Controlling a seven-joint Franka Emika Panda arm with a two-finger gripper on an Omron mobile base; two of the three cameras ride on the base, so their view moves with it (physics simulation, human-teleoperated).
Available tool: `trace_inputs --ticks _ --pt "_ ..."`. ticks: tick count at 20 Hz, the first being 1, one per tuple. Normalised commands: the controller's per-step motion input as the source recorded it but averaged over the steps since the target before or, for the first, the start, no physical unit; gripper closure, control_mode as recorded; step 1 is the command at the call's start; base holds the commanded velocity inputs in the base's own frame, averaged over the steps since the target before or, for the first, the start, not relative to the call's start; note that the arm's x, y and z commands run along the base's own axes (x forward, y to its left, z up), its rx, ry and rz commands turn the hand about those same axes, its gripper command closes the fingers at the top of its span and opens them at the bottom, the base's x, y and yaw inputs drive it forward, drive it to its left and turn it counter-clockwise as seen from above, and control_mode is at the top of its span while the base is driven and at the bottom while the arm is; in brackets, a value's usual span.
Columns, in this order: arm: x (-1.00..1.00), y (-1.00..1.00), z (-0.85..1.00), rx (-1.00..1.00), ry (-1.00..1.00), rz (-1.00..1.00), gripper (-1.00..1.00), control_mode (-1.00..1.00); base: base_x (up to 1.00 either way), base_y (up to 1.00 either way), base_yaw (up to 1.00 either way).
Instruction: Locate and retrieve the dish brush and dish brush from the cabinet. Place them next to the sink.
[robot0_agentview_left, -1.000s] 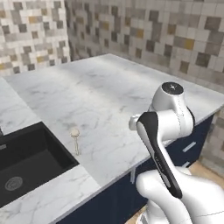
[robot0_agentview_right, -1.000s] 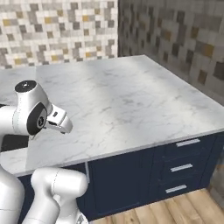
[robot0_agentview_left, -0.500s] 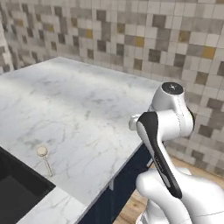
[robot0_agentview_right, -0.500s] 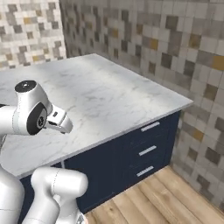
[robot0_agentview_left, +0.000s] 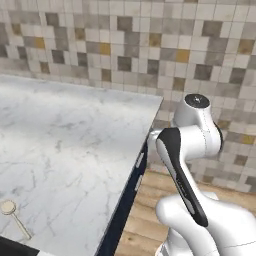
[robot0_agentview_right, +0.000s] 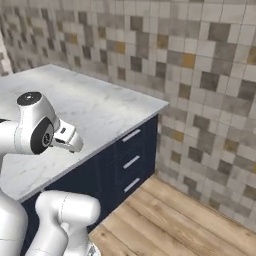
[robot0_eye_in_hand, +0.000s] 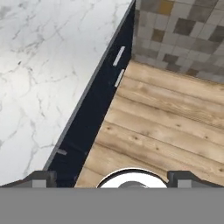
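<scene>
One dish brush (robot0_agentview_left: 12, 214), the pale tan wooden one with a round head and thin handle, lay flat on the white marble counter (robot0_agentview_left: 65, 145) at the lower left of the left base view, just beside a dark corner (robot0_agentview_left: 15, 248) at the bottom edge that was probably the sink, though too little of it showed to be sure. If so, that brush was already where the task wanted it, and half the job looked done. The yellow-bristled brush and the wall cabinet could not be made out in any of the views, so the second retrieval appeared to be ahead.

Outward from the brush, the counter ran to its right-hand end, where navy drawers (robot0_agentview_right: 129, 161) with silver handles faced a wooden plank floor (robot0_agentview_right: 185, 220), and a mosaic tile wall (robot0_agentview_left: 150, 55) closed the corner behind.

The arm (robot0_agentview_left: 187, 150) was folded close to its body, well apart from the brush. In the hand view the gripper (robot0_eye_in_hand: 117, 177) looked down past the counter edge at the drawer fronts and the floor; its two fingers (robot0_eye_in_hand: 43, 176) stood spread wide at the bottom corners with nothing between them. The robot seemed to be between steps, needing next to find the cabinet and fetch the remaining brush.
</scene>
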Motion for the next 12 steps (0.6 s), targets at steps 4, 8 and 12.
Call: trace_inputs --ticks 4,8,12 --pt "0.0 0.0 0.0 0.0 0.0 0.0 -1.0 1.0 0.0 0.0 -0.49" --pt "0.0 0.0 0.0 0.0 0.0 0.0 -1.0 1.0 0.05 0.03 -0.47" --pt "0.0 0.0 0.0 0.0 0.0 0.0 -1.0 1.0 0.3 0.2 -0.4"
